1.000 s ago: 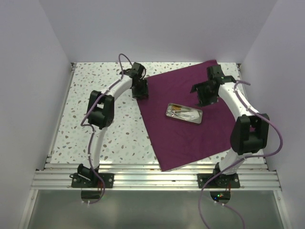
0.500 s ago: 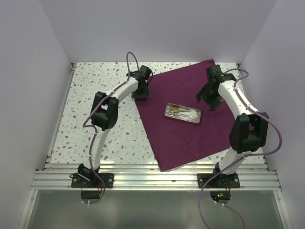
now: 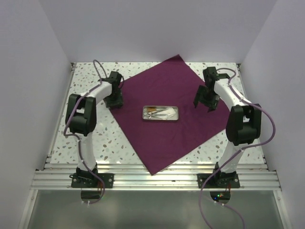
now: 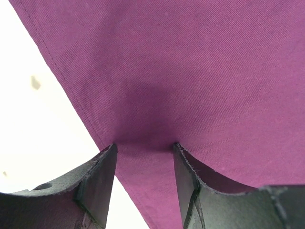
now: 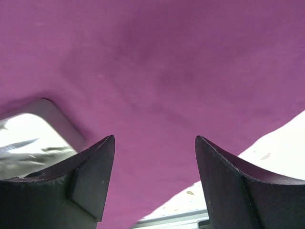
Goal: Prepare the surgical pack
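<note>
The plum-purple cloth (image 3: 162,138) lies spread flat as a diamond on the speckled table. A small steel tray (image 3: 160,113) holding steel instruments and an orange strip sits at its middle. My left gripper (image 3: 114,100) is at the cloth's left corner. In the left wrist view it (image 4: 144,147) is open, with its tips down on the cloth (image 4: 190,71) just inside the hem. My right gripper (image 3: 206,101) is over the cloth's right part. In the right wrist view it (image 5: 155,138) is open wide and empty above the cloth (image 5: 167,62), with the tray's corner (image 5: 24,133) at the left.
The speckled table (image 3: 95,138) is walled in white on the left, back and right. An aluminium rail (image 3: 152,177) with both arm bases runs along the near edge. The cloth's near corner reaches that rail.
The cloth and tray have slid left and turned, so the tray now lies square to the view. My left gripper moved left with the cloth's corner. My right gripper shifted toward the near edge.
</note>
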